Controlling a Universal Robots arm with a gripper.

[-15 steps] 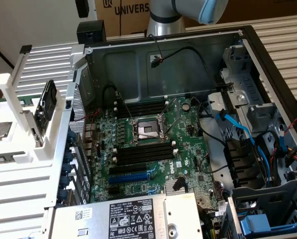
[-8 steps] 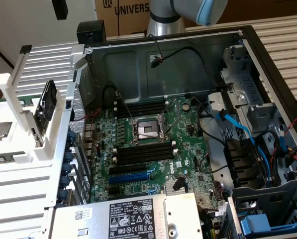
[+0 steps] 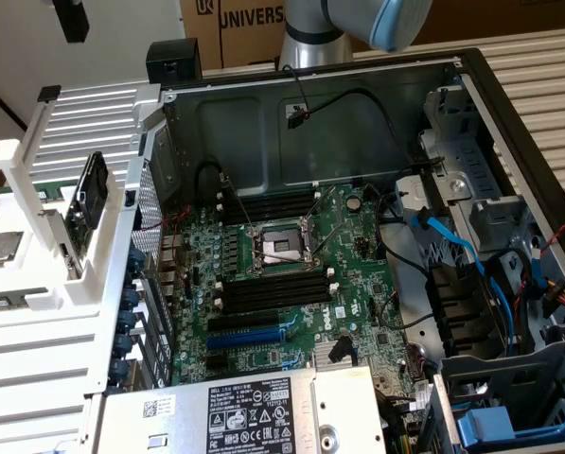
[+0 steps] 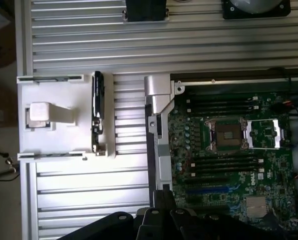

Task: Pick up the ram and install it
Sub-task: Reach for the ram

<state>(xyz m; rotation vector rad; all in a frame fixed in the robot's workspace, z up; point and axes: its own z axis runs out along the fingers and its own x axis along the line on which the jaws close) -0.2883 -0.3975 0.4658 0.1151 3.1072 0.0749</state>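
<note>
Pincer (image 4: 162,201) black, closed, seemingly empty; thin flat ram (image 4: 97,112) on-edge in white holder (image 4: 59,92).

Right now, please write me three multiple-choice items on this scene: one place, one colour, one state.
1. Where is the ram? A in a memory slot; B standing in the white holder; C on the CPU socket.
2. What colour is the long expansion slot? A blue; B red; C yellow.
3. How is the gripper? A open around the ram; B shut on a cable; C shut, holding nothing.
Key: 1 B, the stick stands in the holder. 2 A, it is plainly blue. 3 C, it is closed with nothing in it.
</note>
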